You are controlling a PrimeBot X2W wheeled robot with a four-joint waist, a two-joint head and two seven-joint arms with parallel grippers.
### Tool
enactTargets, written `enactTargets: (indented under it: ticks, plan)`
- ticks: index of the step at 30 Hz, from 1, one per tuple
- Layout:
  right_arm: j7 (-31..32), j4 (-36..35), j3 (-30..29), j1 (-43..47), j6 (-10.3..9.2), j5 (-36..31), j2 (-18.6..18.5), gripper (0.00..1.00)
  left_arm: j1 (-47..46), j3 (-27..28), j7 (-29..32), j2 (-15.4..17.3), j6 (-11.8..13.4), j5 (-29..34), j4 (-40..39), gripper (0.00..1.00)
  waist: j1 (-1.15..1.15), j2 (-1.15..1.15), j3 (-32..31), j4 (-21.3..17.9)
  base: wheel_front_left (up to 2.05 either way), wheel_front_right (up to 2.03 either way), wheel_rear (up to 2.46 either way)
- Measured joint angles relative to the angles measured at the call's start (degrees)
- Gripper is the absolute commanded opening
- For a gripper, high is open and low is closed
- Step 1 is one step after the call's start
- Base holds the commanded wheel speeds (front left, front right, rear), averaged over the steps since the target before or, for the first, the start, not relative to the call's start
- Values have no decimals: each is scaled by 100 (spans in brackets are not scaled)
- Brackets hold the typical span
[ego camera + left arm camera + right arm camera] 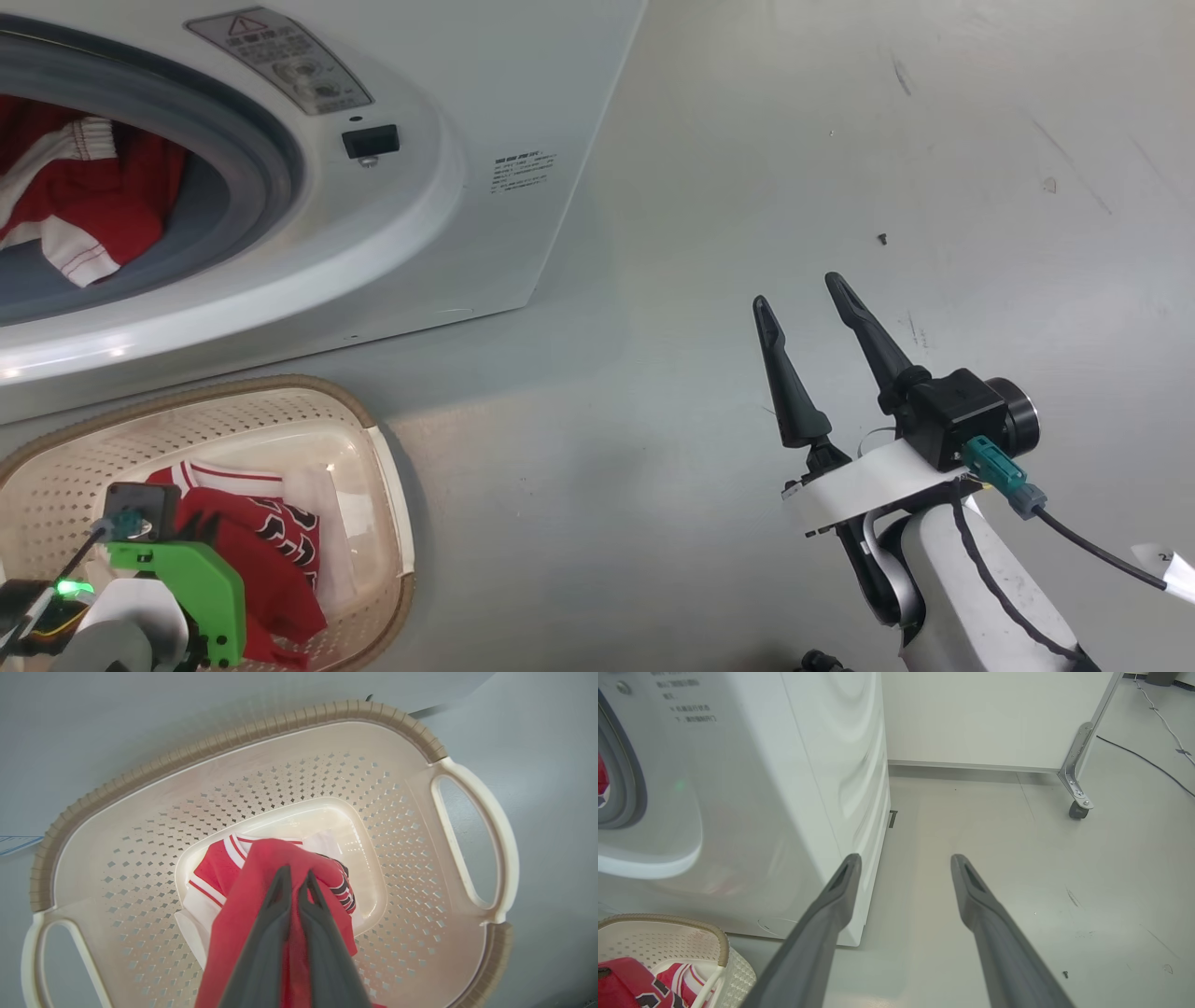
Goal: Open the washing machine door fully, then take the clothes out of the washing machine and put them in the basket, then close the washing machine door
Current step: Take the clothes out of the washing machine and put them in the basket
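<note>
Machine: the machine (485, 112) fills the upper left of the head view, its porthole facing the robot, ringed by a grey gasket (252, 140).
Clothes: red and white clothes (84, 187) lie in the porthole's lower part, spilling onto the gasket.
Basket: the basket (233, 742) stands on the floor (840, 140) just in front of the machine, below the porthole. Its long axis runs left to right, along the machine's front, with a handle at each end.
Jersey: a red jersey (212, 868) with white trim and dark numerals lies crumpled on the basket's bottom.
Left gripper: the left gripper (295, 873) points down into the basket, fingers nearly together and pinching a red cloth (243, 914) that drapes over the jersey.
Right gripper: the right gripper (797, 291) hovers over bare floor to the right of the machine, fingers spread wide with nothing between them. They point up the head view and slightly left, toward the floor past the machine's front corner.
Hidden: the head view cuts off the porthole's left side and the basket's left end. A green bracket (187, 579) covers part of the left fingers there.
Hard to tell: whether the pinched cloth is part of the jersey or a separate piece. The numerals are folded, and the machine's printed text is too small to read.
</note>
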Motion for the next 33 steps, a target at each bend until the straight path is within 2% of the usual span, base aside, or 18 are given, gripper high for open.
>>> enactTargets:
  ticks: [7,8,9,10,23,33]
  plan:
    - [0,-4,19,-1,-52,1,1,100,-137,-2,-29,-77,0,-10,341,0,0,0,23,-14,0,0,0]
    - [0,-4,22,-1,-53,1,1,100,-151,-9,-53,-80,0,-10,388,14,0,0,25,-13,0,0,0]
    - [0,-4,24,-1,-53,1,1,100,-166,-12,-77,-86,0,-10,442,66,0,0,26,-11,0,0,0]
    - [0,-4,27,-2,-55,1,1,100,-181,-15,-77,-91,0,-10,481,100,0,0,27,-9,0,0,0]
    - [0,48,15,-21,-103,1,1,100,-347,-66,-461,-211,-3,-69,893,100,0,0,-171,128,0,0,0]
    - [0,201,-127,-23,-90,-2,0,100,-404,-43,-1266,-379,-5,-170,851,100,0,0,-582,415,0,0,0]
